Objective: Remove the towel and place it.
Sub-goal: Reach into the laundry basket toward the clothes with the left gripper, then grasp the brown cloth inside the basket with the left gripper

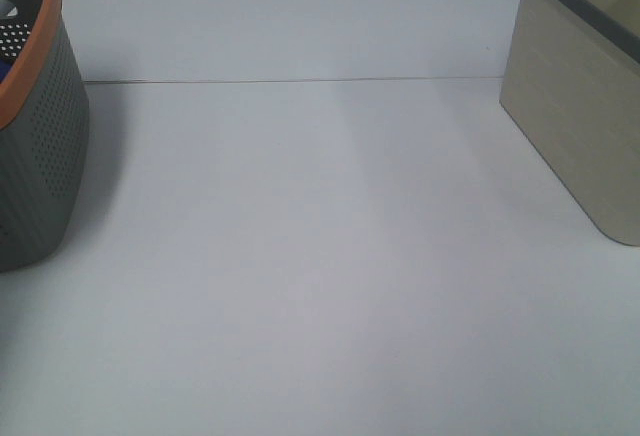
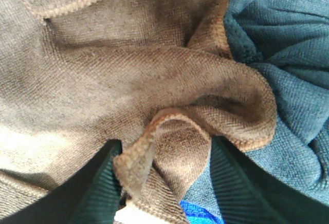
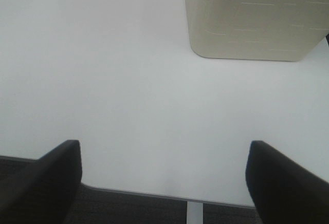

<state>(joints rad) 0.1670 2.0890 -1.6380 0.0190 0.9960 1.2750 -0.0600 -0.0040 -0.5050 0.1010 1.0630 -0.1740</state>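
In the left wrist view the towel (image 2: 103, 80), brown with a stitched hem, lies crumpled and fills most of the picture. My left gripper (image 2: 164, 183) is pressed down into it. Its two dark ribbed fingers (image 2: 100, 193) touch both sides of a raised fold of the towel, pinching it. A small pale patch (image 2: 134, 216) shows at the fold's lower edge. My right gripper (image 3: 164, 183) hangs open over bare white table with nothing between its fingers. The exterior high view shows neither gripper nor the towel.
A blue-grey cloth (image 2: 288, 54) lies beside and under the towel, with a bright blue scrap (image 2: 198, 215) below the fold. A grey perforated basket with an orange rim (image 1: 40, 136) stands at the table's left edge. A beige basket (image 1: 580, 106) (image 3: 252, 23) stands at the right.
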